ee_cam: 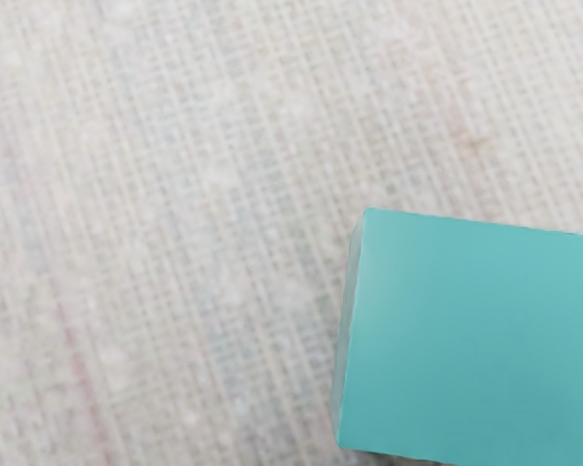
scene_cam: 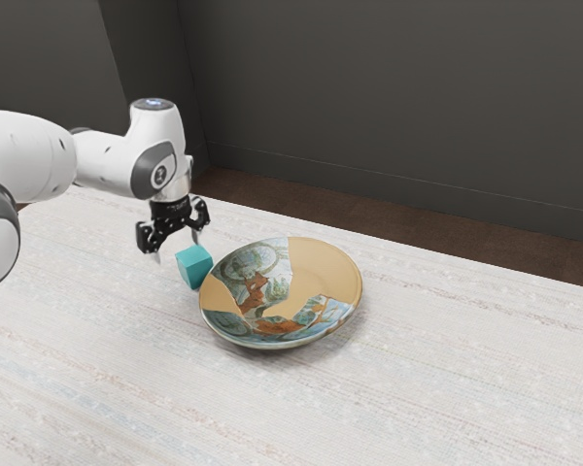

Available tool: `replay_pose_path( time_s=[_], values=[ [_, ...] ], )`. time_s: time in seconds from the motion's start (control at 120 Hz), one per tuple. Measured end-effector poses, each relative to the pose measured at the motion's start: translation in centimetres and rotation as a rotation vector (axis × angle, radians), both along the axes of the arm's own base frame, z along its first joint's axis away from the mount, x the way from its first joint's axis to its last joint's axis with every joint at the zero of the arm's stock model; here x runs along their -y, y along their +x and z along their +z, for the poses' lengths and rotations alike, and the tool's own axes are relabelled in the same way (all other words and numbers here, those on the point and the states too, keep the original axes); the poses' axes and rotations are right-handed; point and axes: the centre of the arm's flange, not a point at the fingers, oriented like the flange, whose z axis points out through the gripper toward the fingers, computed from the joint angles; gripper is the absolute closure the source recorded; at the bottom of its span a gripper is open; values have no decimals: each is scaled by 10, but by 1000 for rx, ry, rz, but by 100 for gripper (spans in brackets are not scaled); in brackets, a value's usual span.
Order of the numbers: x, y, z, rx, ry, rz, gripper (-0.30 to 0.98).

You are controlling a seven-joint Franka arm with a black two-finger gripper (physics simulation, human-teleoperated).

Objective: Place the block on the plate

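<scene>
My gripper (scene_cam: 177, 248) points downward in the exterior view with its two fingers spread apart and nothing held between them. The teal block (scene_cam: 194, 267) stands on the table just below the fingertips, offset toward the exterior view's right. Close beside the block is the plate (scene_cam: 316, 267), a wide round dish with a tan and patterned blue-green surface; whether they touch, I cannot tell. From the wrist view, the block (ee_cam: 471, 340) shows its flat top and a narrow strip of one side.
A pale woven-textured table surface (scene_cam: 447, 388) extends around the plate and block. Behind the table's far edge are a brown floor (scene_cam: 398, 223) and a dark grey wall (scene_cam: 398, 97).
</scene>
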Motion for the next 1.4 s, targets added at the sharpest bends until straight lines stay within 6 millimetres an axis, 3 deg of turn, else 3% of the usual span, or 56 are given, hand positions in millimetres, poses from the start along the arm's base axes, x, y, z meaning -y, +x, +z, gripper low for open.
replay_pose_path(
  time_s=[0.158,0.333,0.442,0.592,0.867,1.4],
  values=[
    [2,29,-14,19,12,18,0],
    [2,35,-25,12,-7,29,0],
    [0,50,-22,17,-18,27,0],
    [-12,49,-27,-12,-33,37,0],
    [-11,44,-41,-68,-51,14,0],
    [-18,69,-49,-51,-38,-29,0]
  ],
)
